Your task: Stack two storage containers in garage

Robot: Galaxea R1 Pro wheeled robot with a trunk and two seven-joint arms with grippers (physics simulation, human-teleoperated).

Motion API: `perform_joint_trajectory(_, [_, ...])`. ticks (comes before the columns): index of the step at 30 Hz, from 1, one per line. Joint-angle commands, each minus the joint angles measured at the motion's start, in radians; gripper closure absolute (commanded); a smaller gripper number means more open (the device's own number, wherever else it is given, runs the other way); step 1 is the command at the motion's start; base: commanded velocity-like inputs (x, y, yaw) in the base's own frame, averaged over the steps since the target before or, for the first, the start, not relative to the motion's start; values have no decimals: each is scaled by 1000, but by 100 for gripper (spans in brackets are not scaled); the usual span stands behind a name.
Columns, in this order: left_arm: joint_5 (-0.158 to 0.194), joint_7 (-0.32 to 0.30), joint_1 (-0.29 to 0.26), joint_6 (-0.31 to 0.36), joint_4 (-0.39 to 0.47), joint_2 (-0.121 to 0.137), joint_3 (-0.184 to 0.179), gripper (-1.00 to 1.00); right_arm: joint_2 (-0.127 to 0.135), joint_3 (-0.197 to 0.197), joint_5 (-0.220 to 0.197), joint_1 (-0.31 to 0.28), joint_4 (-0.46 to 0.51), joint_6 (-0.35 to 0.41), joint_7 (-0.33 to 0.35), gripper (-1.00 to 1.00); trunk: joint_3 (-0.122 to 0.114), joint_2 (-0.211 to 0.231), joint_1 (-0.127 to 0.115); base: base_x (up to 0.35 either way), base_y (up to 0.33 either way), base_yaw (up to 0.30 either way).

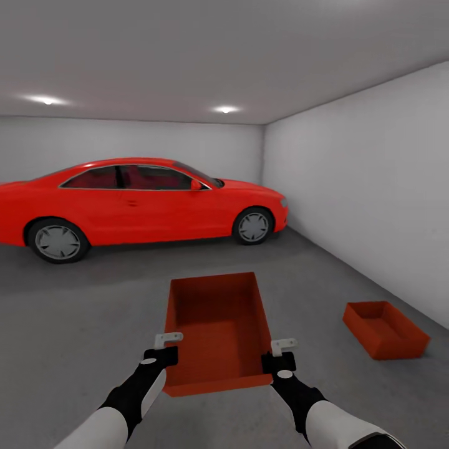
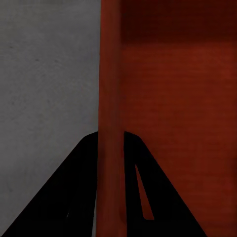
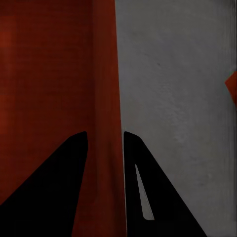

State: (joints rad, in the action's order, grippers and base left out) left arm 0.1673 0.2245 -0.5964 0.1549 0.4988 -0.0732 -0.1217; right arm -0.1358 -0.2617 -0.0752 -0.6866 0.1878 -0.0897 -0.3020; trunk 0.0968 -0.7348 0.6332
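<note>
I hold one orange-red storage container [image 1: 215, 330] in front of me above the grey concrete floor [image 1: 81, 324] of the garage. My left gripper [image 1: 163, 355] is shut on its left wall [image 2: 109, 98]. My right gripper [image 1: 279, 360] is shut on its right wall [image 3: 106, 98]. In each wrist view the black fingers [image 2: 74, 197] [image 3: 59, 192] straddle the bin's rim. The other storage container [image 1: 385, 328] sits on the floor to the right, near the white side wall; a corner of that container [image 3: 232, 86] shows in the right wrist view.
A red car [image 1: 137, 202] is parked across the back of the garage. A white wall [image 1: 374, 187] runs along the right side. Open concrete lies between me and the car.
</note>
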Motion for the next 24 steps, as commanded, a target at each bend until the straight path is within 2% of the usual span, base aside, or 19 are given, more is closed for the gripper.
perform_joint_trajectory(1, [47, 56, -1, 8, 16, -17, 11, 100, -39, 24, -14, -1, -4, -8, 1, 100, 2, -1, 1, 322, 84, -269])
perform_joint_trajectory(6, [47, 56, -1, 8, 17, -17, 11, 100, -39, 25, -14, -1, -3, -8, 2, 100, 2, -1, 1, 322, 84, -112])
perform_joint_trajectory(19, [47, 56, -1, 8, 17, -17, 11, 100, -39, 28, -14, -1, -3, -10, 1, 100, 2, -1, 1, 322, 84, -8])
perform_joint_trajectory(24, [47, 56, -1, 8, 17, -17, 11, 100, -39, 27, -15, -1, -3, -9, 1, 100, 2, -1, 1, 322, 84, -195])
